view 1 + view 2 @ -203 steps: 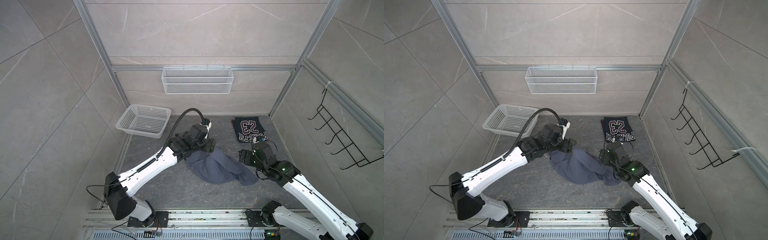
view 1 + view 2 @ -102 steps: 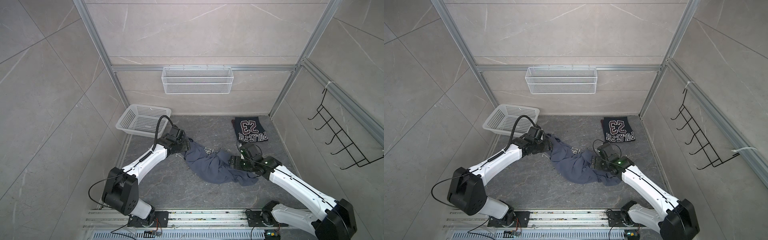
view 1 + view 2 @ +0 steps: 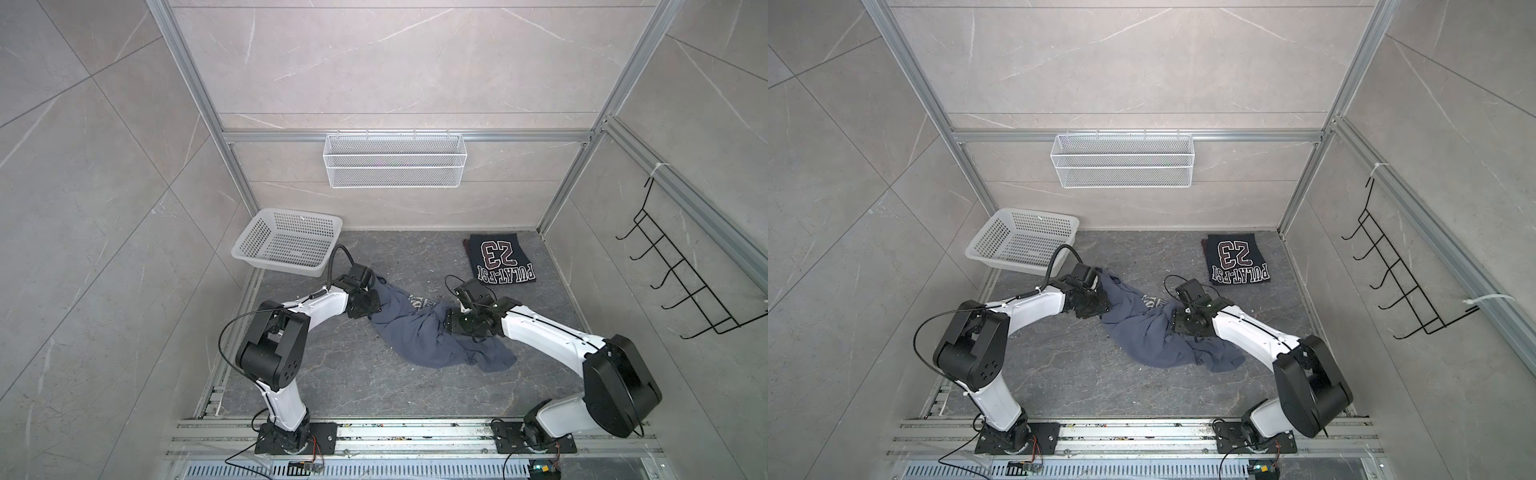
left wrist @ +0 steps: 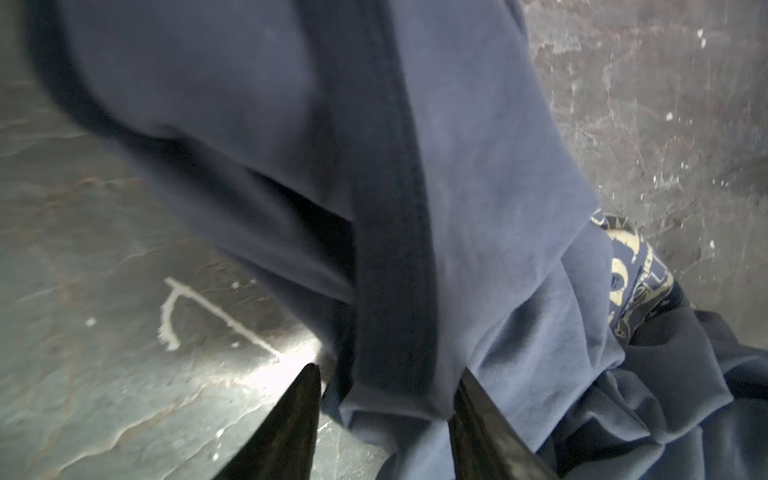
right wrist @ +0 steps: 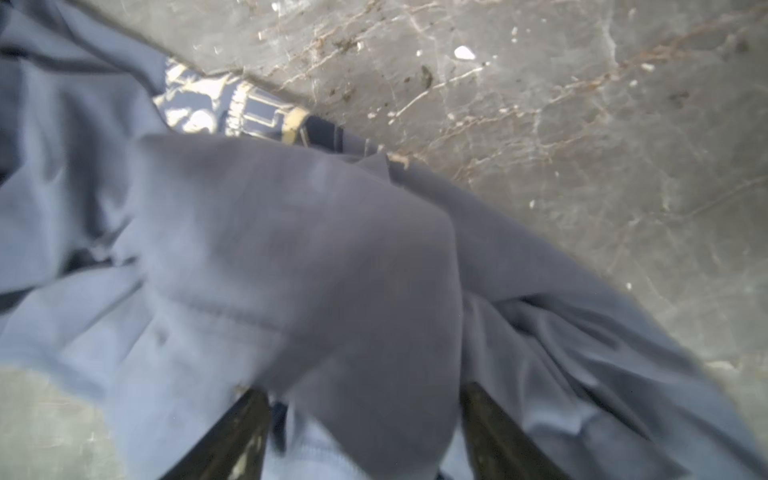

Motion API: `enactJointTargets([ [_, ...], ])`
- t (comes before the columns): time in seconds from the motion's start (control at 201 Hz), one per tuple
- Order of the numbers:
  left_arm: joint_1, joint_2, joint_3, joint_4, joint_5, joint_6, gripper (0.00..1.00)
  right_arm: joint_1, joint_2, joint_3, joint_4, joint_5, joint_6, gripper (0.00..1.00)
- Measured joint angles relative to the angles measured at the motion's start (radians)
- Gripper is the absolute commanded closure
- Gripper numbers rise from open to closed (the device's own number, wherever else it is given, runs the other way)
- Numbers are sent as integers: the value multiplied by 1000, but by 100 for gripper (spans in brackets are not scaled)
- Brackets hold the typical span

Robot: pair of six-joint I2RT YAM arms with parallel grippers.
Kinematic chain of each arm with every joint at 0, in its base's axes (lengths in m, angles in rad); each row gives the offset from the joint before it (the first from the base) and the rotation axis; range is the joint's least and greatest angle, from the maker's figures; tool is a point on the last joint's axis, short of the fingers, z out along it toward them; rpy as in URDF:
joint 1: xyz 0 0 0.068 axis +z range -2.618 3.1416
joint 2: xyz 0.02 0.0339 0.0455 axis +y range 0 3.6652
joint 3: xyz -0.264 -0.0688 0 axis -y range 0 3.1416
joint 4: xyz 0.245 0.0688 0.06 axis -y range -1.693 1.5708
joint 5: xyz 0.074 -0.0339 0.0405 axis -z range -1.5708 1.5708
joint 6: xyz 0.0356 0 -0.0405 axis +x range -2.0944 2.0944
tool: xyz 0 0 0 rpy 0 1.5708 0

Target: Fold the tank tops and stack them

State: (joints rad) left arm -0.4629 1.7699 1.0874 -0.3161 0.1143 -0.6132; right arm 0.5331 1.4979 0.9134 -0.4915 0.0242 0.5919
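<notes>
The slate blue-grey tank top (image 3: 419, 332) (image 3: 1150, 332) lies crumpled across the middle of the floor, part of its white print showing. My left gripper (image 3: 371, 302) (image 3: 1102, 305) is down at its left end. In the left wrist view a fold of this top (image 4: 478, 208) sits inside the open left gripper (image 4: 386, 374), touching one finger only. My right gripper (image 3: 451, 326) (image 3: 1177, 322) is down on its right part. In the right wrist view blurred cloth (image 5: 291, 249) fills the wide right gripper (image 5: 361, 395). The navy tank top (image 3: 500, 259) (image 3: 1237, 259) lies folded at the back right.
A white perforated basket (image 3: 249, 253) (image 3: 984, 253) stands at the back left, close behind my left arm. A wire basket (image 3: 394, 160) hangs on the back wall and a black hook rack (image 3: 685, 291) on the right wall. Bare floor lies in front of the cloth.
Both grippers have come down onto the slate top, the left one moving left and back. The cloth still lies crumpled on the floor. Both pairs of jaws have narrowed.
</notes>
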Motion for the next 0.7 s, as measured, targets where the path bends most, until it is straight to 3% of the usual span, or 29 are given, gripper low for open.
enactJointTargets([
  [0.114,0,6,10,5,20,-1,83,2,6,3,-8,36,-19,71],
  [0.234,0,5,22,11,28,0,100,2,-14,5,-21,76,-19,85],
  [0.508,3,-100,58,-68,-15,20,100,2,-216,112,-190,243,-65,96],
  [0.702,18,-514,92,-157,-175,58,100,0,-428,319,-328,383,-118,98],
])
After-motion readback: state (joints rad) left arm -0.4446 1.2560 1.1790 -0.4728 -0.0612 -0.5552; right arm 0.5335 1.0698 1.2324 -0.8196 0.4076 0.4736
